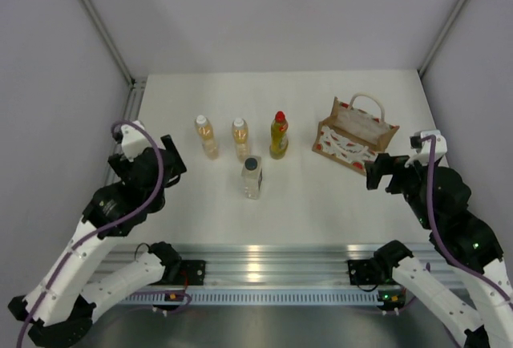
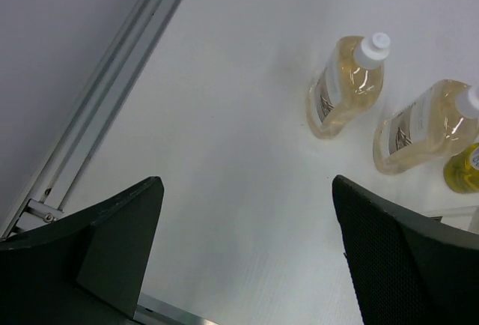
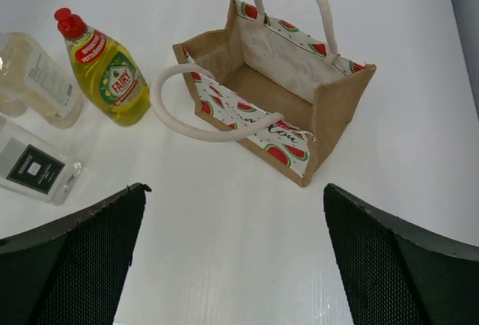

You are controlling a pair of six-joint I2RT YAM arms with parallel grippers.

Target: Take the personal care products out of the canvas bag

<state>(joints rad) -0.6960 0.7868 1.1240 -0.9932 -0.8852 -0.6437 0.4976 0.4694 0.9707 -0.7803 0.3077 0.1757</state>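
Note:
The canvas bag [image 1: 353, 133] stands open at the right back of the table; in the right wrist view [image 3: 281, 85] its inside shows bare. The yellow bottle with red cap [image 1: 278, 135], two amber bottles [image 1: 207, 136] [image 1: 240, 139] and the clear squarish bottle with dark cap [image 1: 252, 177] stand on the table left of the bag. The left wrist view shows both amber bottles [image 2: 344, 85] [image 2: 423, 125]. My left gripper [image 1: 164, 163] is open and empty at the left. My right gripper [image 1: 383, 170] is open and empty just in front of the bag.
The white table [image 1: 304, 204] is walled by grey panels at left, back and right. A metal rail [image 1: 264, 264] runs along the near edge, and another rail [image 2: 112, 93] along the left side.

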